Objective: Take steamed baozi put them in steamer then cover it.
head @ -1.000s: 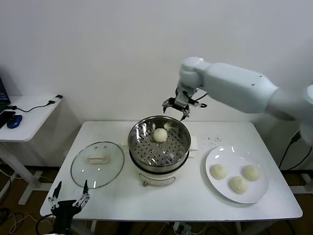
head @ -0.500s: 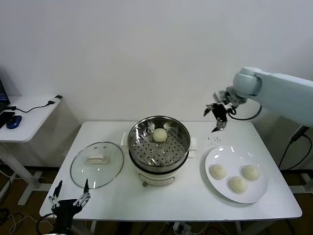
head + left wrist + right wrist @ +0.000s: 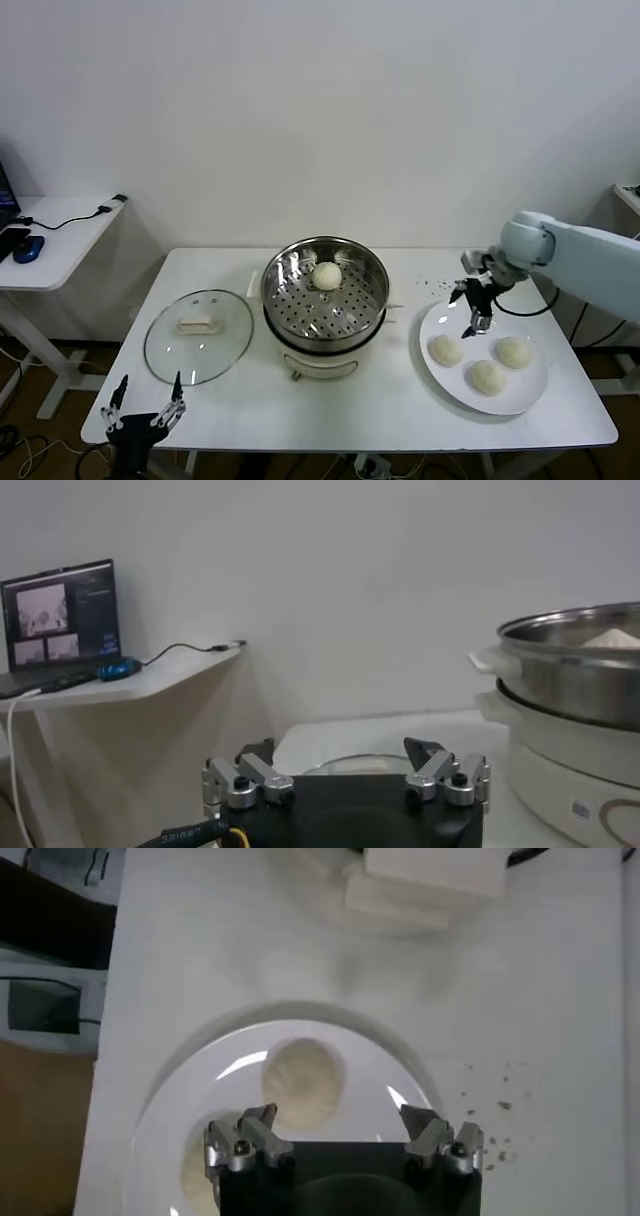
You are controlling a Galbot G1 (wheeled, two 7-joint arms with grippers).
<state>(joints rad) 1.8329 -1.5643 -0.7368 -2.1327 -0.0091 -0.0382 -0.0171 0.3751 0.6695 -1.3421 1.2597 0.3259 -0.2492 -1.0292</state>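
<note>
The steel steamer [image 3: 325, 293] on its cream pot base stands mid-table with one baozi [image 3: 327, 275] inside at the back. Three more baozi [image 3: 446, 350] [image 3: 487, 376] [image 3: 514, 351] lie on a white plate [image 3: 520, 402] at the right. My right gripper [image 3: 471, 312] is open and empty, hovering over the plate's far-left part above the nearest bun; the right wrist view shows that bun [image 3: 304, 1082] between and beyond the open gripper [image 3: 338, 1128]. The glass cover [image 3: 199, 335] with its cream handle lies on the table left of the steamer. My left gripper [image 3: 142, 402] is open, parked above the table's front-left edge.
A white side table [image 3: 60, 235] with a blue mouse and a cable stands at the far left. Dark specks [image 3: 432, 287] dot the table just behind the plate. The left wrist view shows the steamer's side [image 3: 575, 680] and a laptop [image 3: 62, 610].
My right gripper has swung from above the steamer's back rim to the right and down, and now hovers over the plate. The left arm, cover and baozi have not moved.
</note>
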